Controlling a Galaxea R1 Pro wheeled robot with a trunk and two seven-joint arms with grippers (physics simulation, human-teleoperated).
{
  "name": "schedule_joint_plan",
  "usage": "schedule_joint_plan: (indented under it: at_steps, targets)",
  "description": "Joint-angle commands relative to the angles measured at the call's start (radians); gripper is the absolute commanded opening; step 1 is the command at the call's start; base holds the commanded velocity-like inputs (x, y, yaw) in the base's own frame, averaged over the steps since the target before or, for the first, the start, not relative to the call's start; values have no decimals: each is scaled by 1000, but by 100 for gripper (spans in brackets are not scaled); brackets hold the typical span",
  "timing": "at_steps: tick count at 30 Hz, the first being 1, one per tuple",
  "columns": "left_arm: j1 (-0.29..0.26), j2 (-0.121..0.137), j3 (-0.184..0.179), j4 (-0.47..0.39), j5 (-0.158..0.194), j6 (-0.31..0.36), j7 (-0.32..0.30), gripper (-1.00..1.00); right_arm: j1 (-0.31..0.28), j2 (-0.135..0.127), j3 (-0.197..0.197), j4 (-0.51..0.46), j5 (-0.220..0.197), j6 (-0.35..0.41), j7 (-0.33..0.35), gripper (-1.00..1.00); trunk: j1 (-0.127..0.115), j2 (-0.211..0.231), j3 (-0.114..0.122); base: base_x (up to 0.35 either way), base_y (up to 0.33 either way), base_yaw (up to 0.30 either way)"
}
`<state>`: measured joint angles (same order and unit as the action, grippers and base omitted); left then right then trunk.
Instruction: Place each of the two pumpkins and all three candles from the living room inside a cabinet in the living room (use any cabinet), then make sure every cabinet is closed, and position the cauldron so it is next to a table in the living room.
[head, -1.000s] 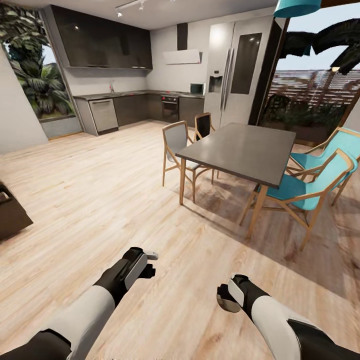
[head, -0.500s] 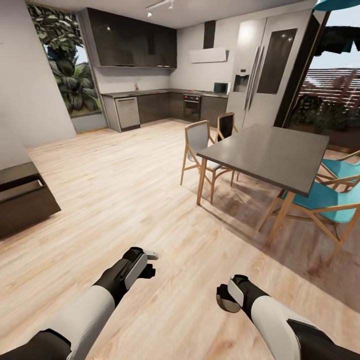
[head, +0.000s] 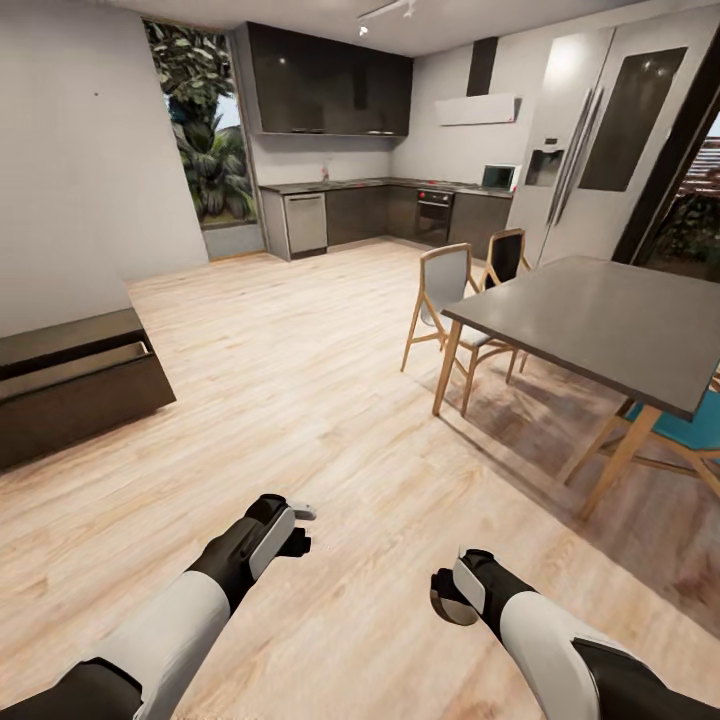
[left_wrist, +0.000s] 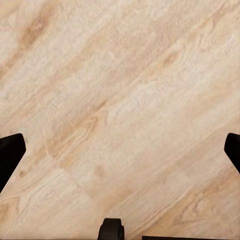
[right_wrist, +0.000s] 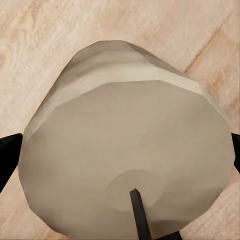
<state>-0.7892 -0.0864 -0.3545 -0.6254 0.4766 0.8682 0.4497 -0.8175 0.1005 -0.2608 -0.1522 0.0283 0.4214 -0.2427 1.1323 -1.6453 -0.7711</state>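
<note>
Floor (head: 300, 380) of pale matt wood planks with visible grain; candle (right_wrist: 125, 145) smooth, matt, waxy grey; cabinet (head: 70, 385) dark wood; table (head: 610, 325) top matt grey; fridge (head: 620, 140) glossy.

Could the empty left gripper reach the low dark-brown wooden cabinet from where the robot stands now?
Probably not: the left gripper hangs open over bare wooden floor, and the cabinet sits well off across it.

left gripper (head: 300, 528) spread, empty | right gripper (head: 447, 600) clamped on candle (right_wrist: 127, 145) | both arms low
</note>
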Motion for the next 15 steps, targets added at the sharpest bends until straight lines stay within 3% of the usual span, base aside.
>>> schedule_joint_plan:
  at_steps: [1, 15]
  targets:
    - [-1, 0, -4, 0, 11, 2, 9, 100, 0, 1, -6, -3, 2, 5, -3, -100, 0, 0, -1, 0, 0, 296]
    - [-1, 0, -3, 0, 10, 2, 8, 100, 0, 1, -6, -3, 2, 4, -3, -100, 0, 0, -1, 0, 0, 296]
